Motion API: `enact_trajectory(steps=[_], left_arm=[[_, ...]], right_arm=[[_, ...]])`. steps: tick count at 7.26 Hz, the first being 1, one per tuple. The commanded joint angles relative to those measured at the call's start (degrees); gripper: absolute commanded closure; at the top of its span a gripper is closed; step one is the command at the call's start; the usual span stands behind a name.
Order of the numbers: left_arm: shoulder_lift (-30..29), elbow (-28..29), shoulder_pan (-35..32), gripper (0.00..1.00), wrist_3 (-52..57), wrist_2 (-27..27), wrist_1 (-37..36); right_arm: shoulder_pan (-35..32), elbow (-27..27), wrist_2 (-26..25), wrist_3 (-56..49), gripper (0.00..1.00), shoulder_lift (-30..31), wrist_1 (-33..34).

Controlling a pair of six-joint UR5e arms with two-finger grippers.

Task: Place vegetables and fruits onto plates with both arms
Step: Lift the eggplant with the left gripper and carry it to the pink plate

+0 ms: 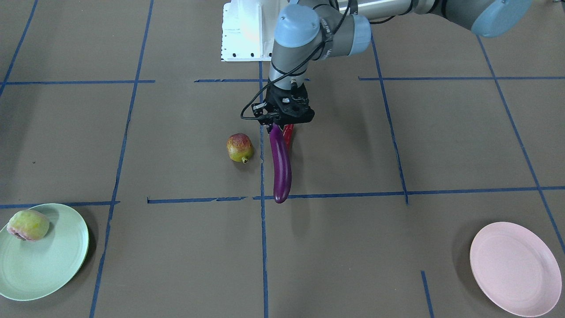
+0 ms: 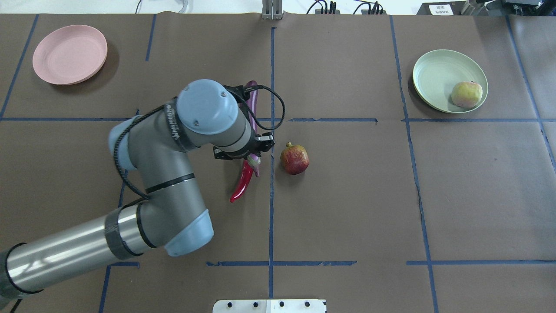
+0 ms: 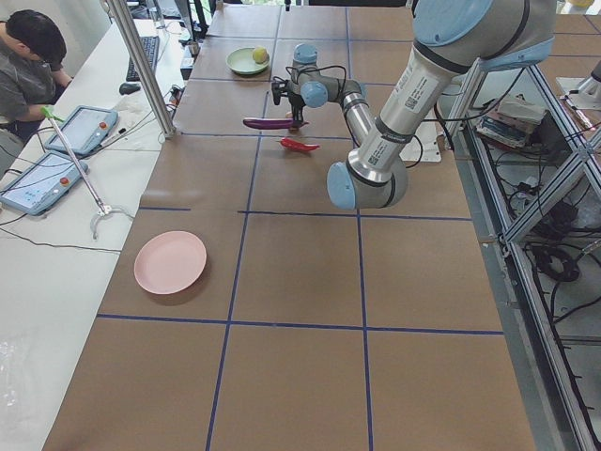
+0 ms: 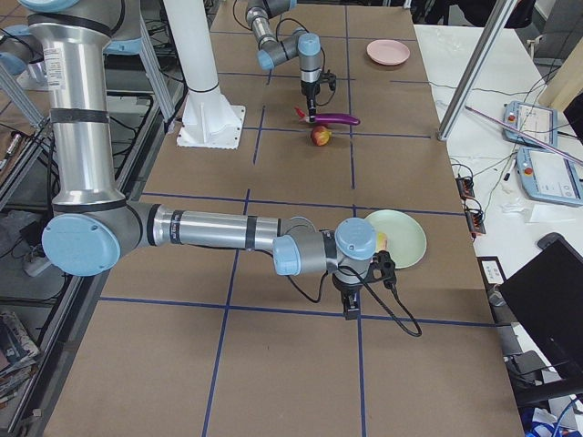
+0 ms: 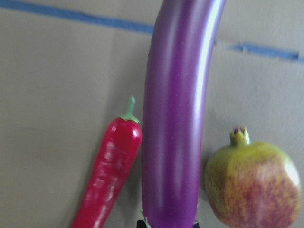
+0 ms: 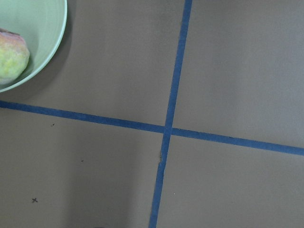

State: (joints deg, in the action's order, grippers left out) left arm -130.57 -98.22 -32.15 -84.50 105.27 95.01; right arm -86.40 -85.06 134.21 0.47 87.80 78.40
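My left gripper (image 1: 282, 126) is shut on the cap end of the long purple eggplant (image 1: 281, 168), which shows large in the left wrist view (image 5: 175, 118) and is held well above the table. The red chili (image 2: 242, 184) lies beside it, and the pomegranate-like fruit (image 2: 295, 159) sits on the other side. The peach-like fruit (image 2: 467, 94) lies on the mint green plate (image 2: 434, 71). The pink plate (image 2: 69, 54) holds nothing. My right gripper (image 4: 351, 305) hangs near the green plate (image 4: 405, 238); it is open.
The white base block (image 1: 245, 31) stands at the robot's side of the table. Blue tape lines (image 6: 166, 128) cross the brown table cover. An operator (image 3: 28, 66) sits at a side bench with tablets. A white post (image 4: 200, 64) stands by the right arm.
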Motion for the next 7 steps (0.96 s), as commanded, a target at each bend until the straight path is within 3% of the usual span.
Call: enact_trajectory(steps=[1,2,3,5,6,7], left_arm=[[6.63,-4.98,-10.94,0.98,-0.32,0.2,-1.83],[6.73,-0.53,-18.66,0.98,5.43,5.59,-2.63],[6.73,7.26,-25.87,0.98,16.8,14.52,-2.63],[5.6,21.76,-34.43,0.98,39.65,16.19,-1.94],[4.81,27.93,-36.56,0.98,47.16,16.19,-1.49],[4.54,34.17,-37.71,0.98,50.54,16.19,3.47]], right_arm=[[0.0,0.07,0.0,0.05,0.0,0.35,0.0],[0.0,-0.02,0.0,0.06,0.0,0.53,0.0],[0.0,-0.11,0.09,0.06,0.0,0.62,0.0],[0.0,-0.63,-0.61,0.32,0.0,0.18,3.31],[0.0,-1.24,-1.92,0.23,0.0,0.35,4.64],[0.0,-1.86,-2.02,0.23,0.0,0.44,4.75]])
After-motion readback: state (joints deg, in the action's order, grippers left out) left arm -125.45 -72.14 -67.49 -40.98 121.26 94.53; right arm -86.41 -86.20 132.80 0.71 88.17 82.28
